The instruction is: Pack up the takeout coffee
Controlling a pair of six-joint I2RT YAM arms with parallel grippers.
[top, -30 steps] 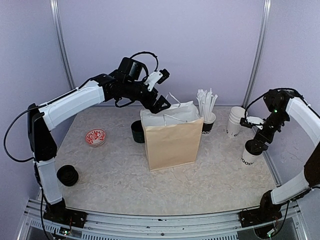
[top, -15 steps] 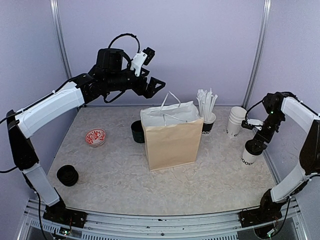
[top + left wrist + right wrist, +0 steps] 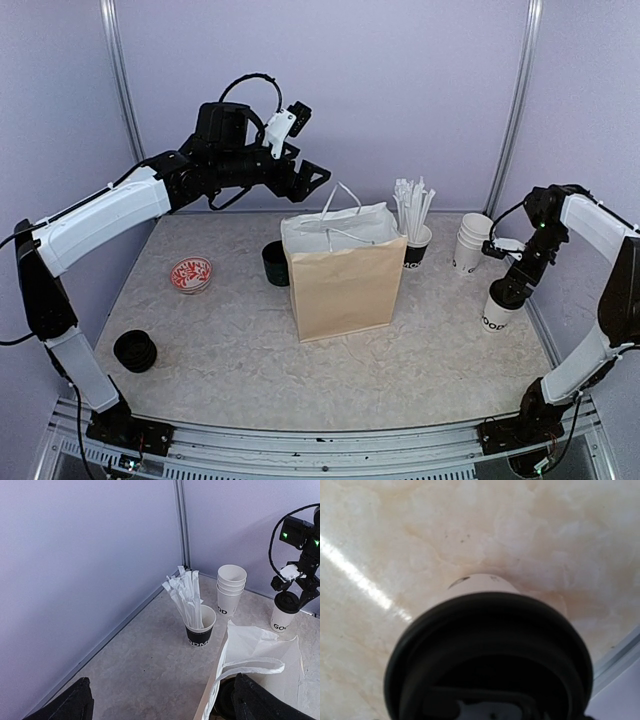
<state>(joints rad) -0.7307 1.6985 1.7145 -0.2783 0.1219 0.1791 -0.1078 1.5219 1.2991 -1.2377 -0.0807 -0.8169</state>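
A takeout coffee cup (image 3: 496, 314), white with a black lid and black lettering, stands on the table at the far right. My right gripper (image 3: 506, 291) is down on its lid and grips it. The lid (image 3: 490, 655) fills the lower middle of the right wrist view and my fingers are hidden there. The cup also shows in the left wrist view (image 3: 281, 620). My left gripper (image 3: 308, 181) is open and empty, raised above the left rim of the brown paper bag (image 3: 345, 272). A black lid (image 3: 227, 700) shows inside the bag.
A dark cup of wrapped straws (image 3: 415, 246) and a stack of lidless white cups (image 3: 469, 243) stand behind the bag on the right. A dark cup (image 3: 275, 263), a red dish (image 3: 190, 274) and black lids (image 3: 134, 351) are on the left.
My left gripper has risen out of the bag's mouth and drawn back to the left, open and empty. My right arm has shifted slightly at the cup and then held still.
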